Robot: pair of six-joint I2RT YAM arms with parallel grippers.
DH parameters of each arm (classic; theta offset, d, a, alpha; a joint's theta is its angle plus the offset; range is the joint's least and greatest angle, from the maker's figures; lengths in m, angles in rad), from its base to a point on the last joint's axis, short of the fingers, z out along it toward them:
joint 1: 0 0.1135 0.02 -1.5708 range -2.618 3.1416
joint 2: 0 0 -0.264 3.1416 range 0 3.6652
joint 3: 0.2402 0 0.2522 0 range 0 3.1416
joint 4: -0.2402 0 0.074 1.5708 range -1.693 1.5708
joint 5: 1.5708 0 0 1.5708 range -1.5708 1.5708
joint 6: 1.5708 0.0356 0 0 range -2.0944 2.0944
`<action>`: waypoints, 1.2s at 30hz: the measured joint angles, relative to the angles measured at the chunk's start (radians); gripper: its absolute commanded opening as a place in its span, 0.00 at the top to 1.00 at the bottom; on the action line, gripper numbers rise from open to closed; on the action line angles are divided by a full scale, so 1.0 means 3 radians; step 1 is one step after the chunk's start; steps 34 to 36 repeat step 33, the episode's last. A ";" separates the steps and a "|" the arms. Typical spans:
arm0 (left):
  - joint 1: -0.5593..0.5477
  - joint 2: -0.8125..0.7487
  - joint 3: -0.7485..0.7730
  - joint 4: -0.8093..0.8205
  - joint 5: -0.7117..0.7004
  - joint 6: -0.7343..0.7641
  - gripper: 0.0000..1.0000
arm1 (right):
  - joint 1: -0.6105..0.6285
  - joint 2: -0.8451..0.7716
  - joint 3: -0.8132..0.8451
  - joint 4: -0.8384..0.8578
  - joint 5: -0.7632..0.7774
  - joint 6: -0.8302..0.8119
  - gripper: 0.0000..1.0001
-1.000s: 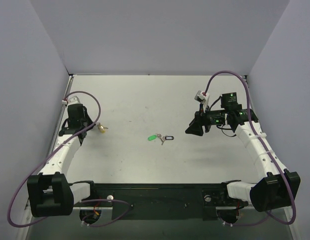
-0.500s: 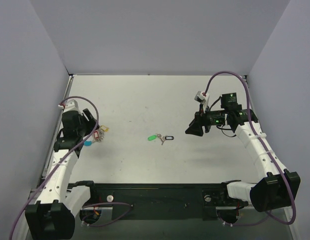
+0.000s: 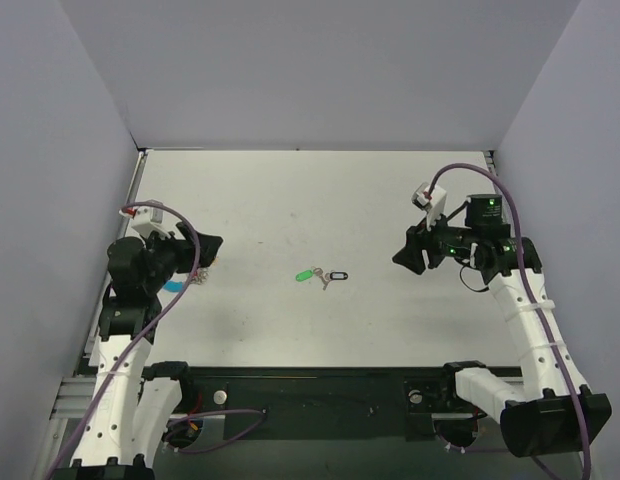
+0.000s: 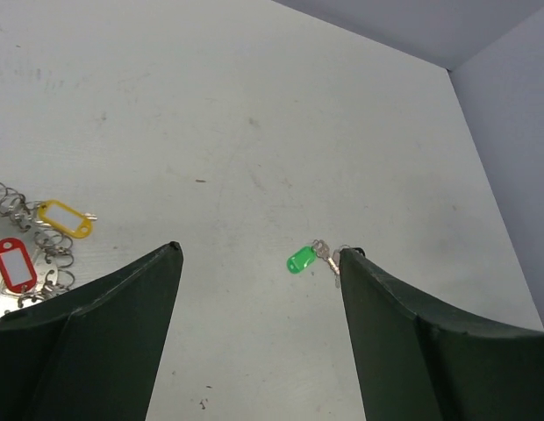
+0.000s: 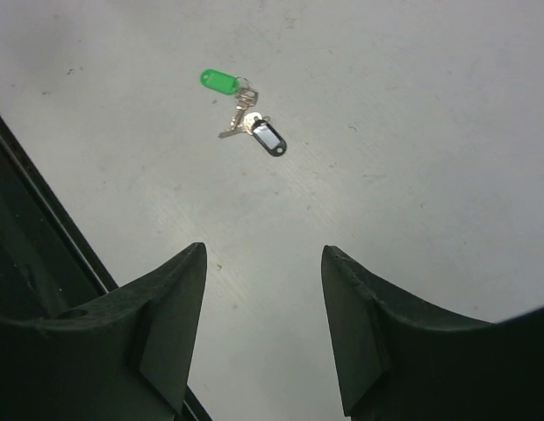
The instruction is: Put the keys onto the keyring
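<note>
The left gripper (image 4: 260, 250) has just let go. A second ago it sat low over the left side of the table (image 3: 290, 190) with its jaws together. Now they stand wide apart with nothing between them, and the arm has lifted and drawn back towards the near left.

What it released lies below it on the left of the table: the keyring (image 4: 53, 246), a loose run of metal loops with its yellow tag (image 4: 63, 217). The red key (image 4: 15, 263) lies right against the loops. Whether that key is actually threaded on the ring or only resting beside it I cannot tell (the loops are small and partly cut off by the finger).

The right gripper (image 5: 263, 250) has shifted a little further right. Its jaws are apart and empty, and it hangs above the table on the right.

The green key (image 5: 219, 81) and the black key (image 5: 269, 139) lie touching each other in the middle of the table, well apart from the keyring and from both grippers.

My reading is that work on the red key has ended for now, and at least the green and black keys are not yet on the ring.
</note>
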 measured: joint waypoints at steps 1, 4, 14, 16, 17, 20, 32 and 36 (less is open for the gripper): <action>-0.0017 -0.0018 0.0001 -0.0003 0.0052 -0.0010 0.17 | -0.0041 -0.0032 0.0000 -0.0015 0.0053 0.0001 0.48; -0.0088 -0.0029 0.0042 -0.0047 0.0151 0.0011 0.16 | -0.0221 -0.0132 0.0019 -0.0102 0.0299 0.0019 0.46; -0.0484 -0.0224 0.0261 -0.0296 -0.0027 0.0389 0.14 | -0.0665 -0.0387 0.0380 -0.0067 0.1021 0.0827 0.37; -0.0544 -0.0298 0.0254 -0.0323 -0.0118 0.0456 0.14 | -0.0671 -0.0440 0.0369 0.0018 0.1185 0.1134 0.37; -0.0575 -0.0354 0.0243 -0.0328 -0.0168 0.0492 0.13 | -0.0671 -0.0462 0.0354 0.0056 0.1239 0.1230 0.37; -0.0631 -0.0467 0.0217 -0.0345 -0.0263 0.0566 0.13 | -0.0674 -0.0534 0.0262 0.0159 0.1375 0.1506 0.36; -0.0764 -0.0610 0.0136 -0.0345 -0.0392 0.0651 0.12 | -0.0716 -0.0693 0.0055 0.0331 0.1503 0.1850 0.32; -0.0765 -0.0629 0.0131 -0.0341 -0.0401 0.0652 0.12 | -0.0716 -0.0702 0.0048 0.0341 0.1497 0.1853 0.25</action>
